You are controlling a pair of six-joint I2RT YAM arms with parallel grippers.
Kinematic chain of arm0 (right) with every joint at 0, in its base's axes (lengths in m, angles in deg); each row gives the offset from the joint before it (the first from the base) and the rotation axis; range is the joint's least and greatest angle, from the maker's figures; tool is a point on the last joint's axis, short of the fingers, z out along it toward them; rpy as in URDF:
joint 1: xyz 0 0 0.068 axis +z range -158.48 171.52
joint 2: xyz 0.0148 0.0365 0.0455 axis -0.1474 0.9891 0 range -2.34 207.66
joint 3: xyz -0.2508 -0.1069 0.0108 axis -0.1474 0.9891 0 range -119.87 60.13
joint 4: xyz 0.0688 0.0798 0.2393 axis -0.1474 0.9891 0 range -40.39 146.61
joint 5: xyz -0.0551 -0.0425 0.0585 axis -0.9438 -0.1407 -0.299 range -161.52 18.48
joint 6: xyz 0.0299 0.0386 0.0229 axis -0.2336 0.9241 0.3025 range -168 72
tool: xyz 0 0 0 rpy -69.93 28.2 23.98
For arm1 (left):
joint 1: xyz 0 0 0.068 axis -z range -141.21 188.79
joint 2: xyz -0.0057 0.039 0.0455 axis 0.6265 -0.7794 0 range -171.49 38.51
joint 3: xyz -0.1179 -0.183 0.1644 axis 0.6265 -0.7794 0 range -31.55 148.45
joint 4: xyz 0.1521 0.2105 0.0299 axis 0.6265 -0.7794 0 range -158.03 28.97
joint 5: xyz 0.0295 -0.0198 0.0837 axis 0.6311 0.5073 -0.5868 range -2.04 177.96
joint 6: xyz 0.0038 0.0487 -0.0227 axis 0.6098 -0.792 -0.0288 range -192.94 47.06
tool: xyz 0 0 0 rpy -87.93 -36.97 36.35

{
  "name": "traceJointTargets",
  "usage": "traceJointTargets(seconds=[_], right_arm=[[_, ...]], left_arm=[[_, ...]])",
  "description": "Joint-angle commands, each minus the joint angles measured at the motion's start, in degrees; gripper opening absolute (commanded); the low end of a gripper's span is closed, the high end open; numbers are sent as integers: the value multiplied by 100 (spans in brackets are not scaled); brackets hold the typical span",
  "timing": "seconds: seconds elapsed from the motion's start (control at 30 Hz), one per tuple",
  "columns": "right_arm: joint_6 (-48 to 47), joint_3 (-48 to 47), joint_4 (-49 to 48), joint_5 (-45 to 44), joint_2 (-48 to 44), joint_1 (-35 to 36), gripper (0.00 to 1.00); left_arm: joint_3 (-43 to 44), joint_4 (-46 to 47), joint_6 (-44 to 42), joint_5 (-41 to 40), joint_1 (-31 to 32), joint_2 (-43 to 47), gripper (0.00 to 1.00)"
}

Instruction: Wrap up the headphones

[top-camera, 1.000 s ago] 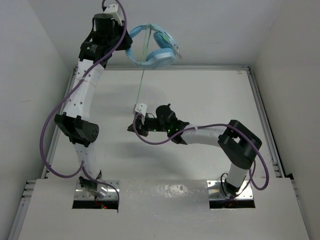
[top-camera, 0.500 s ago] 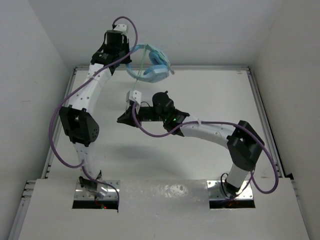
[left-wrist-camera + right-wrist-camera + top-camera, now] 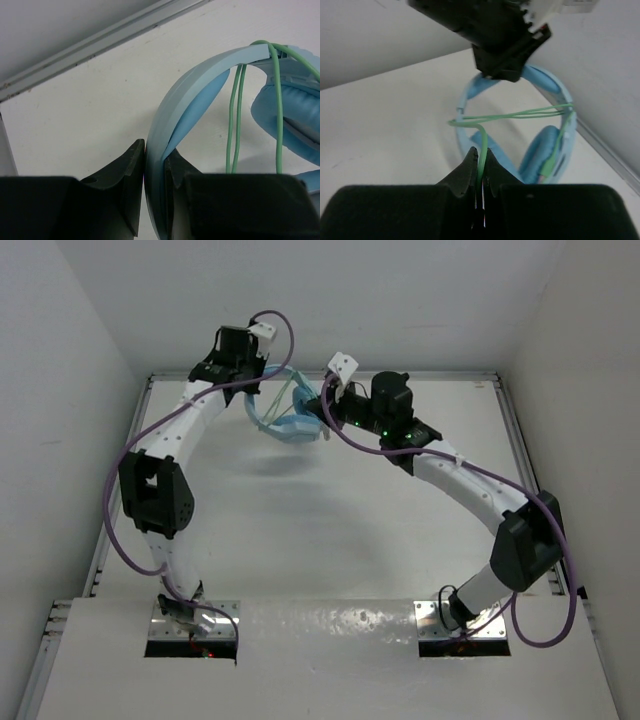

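Note:
The light blue headphones [image 3: 290, 427] hang above the far part of the table, between my two grippers. My left gripper [image 3: 155, 150] is shut on the curved headband [image 3: 200, 75] and shows in the top view [image 3: 262, 398] at the left of the headphones. A padded earcup [image 3: 292, 122] hangs at the right in the left wrist view. The thin green cable [image 3: 482, 135] loops across the headband in a few strands. My right gripper [image 3: 481, 152] is shut on that cable just in front of the headphones [image 3: 552, 145]. In the top view it [image 3: 312, 405] sits right beside them.
The white table [image 3: 330, 530] ends at a metal rail [image 3: 470, 377] along the back, with grey walls close behind and at both sides. The same rail [image 3: 100, 42] runs just past the headphones. Purple robot cables [image 3: 115, 490] arc beside both arms.
The left arm has brought the headphones down and nearer the table. The right arm has swung from mid-table up to the headphones, carrying the cable and shortening its free length.

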Motion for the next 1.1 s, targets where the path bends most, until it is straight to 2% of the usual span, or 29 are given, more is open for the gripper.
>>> traceJointTargets(seconds=[0.0,0.13,0.43,0.53,0.73,0.93,1.07], right_arm=[[-558,-377,246,-439,-259,-158,0],[-516,-474,194,-694,-250,-588,0],[-621,-729,282,-888,-39,-1081,0],[-690,-694,308,-853,5,-1152,0],[-718,-527,273,-800,-4,-1300,0],[-164,61,-341,-563,-153,-1653,0],[-173,456,-474,16,-276,-1662,0]], left_arm=[[99,455,-643,890,41,626,0],[-7,87,-1152,1495,94,741,0],[194,-1178,-2110,3401,138,934,0],[336,-1522,-2340,3816,138,1013,0],[477,-1980,-2603,4002,147,1197,0],[485,-1954,-2516,4055,147,1391,0],[468,-1919,-2463,4073,173,1461,0]])
